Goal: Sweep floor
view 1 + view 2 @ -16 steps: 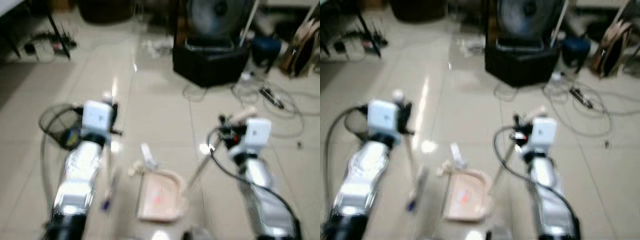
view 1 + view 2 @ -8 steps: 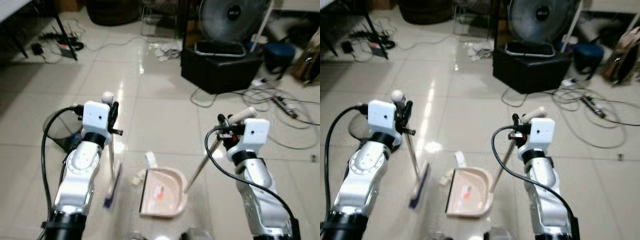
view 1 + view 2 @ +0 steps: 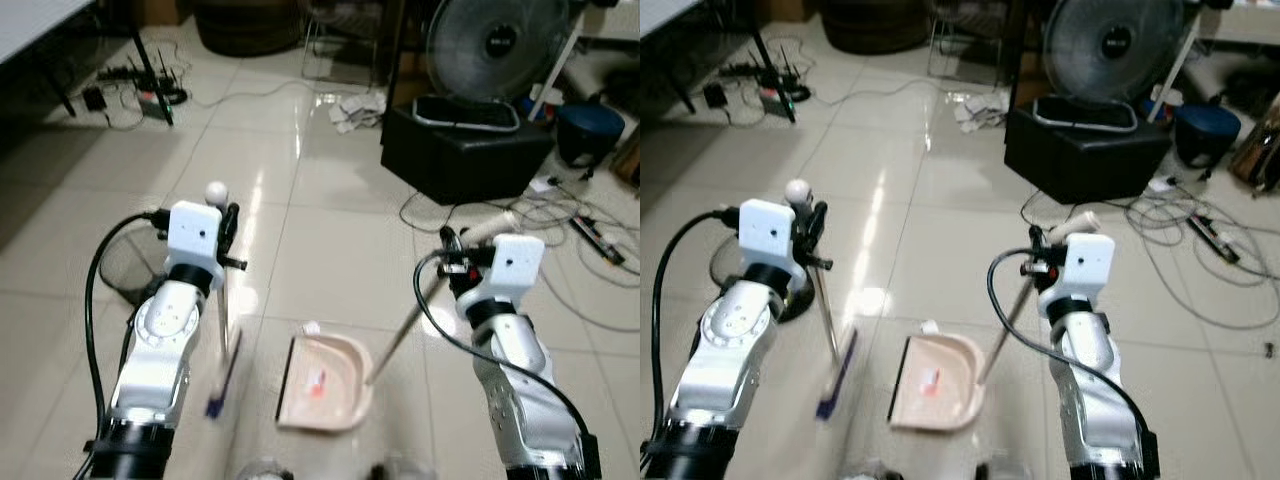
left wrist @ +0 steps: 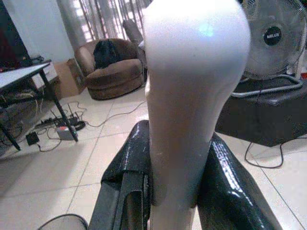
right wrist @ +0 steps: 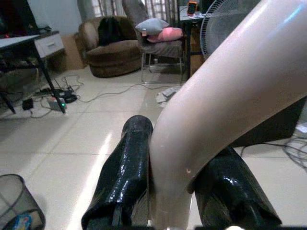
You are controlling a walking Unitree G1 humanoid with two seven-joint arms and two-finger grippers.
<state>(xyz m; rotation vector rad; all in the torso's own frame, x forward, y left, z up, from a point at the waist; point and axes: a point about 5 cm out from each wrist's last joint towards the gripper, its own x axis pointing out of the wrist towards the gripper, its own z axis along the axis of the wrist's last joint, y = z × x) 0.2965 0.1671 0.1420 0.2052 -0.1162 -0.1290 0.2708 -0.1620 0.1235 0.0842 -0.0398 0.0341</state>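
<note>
Broom (image 3: pixel 222 372) and dustpan (image 3: pixel 323 382) were both held over the pale tiled floor (image 3: pixel 330 240), right in front of the robot. The left gripper (image 4: pixel 165 163) was squeezed tight around the top of the broom's white handle, and the broom's dark brush end was just beside the dustpan's open side. The right gripper (image 5: pixel 175 189) was clamped on the cream handle of the dustpan, which slanted down to the pink pan held flat between the two arms. A little red bit (image 3: pixel 318 384) lay inside the pan, and a small white scrap (image 3: pixel 310 327) sat on the floor at the pan's far edge. It looked like the robot was moving the broom and dustpan into place by the scrap. Next, I think the broom would need to push the white scrap toward the pan's open mouth while the pan lay flat and still. Farther off were a black box (image 3: pixel 462 150) with a fan (image 3: pixel 497 45) on it, tangled cables (image 3: pixel 560 225), and a wire bin (image 3: pixel 128 265) by the left arm.
</note>
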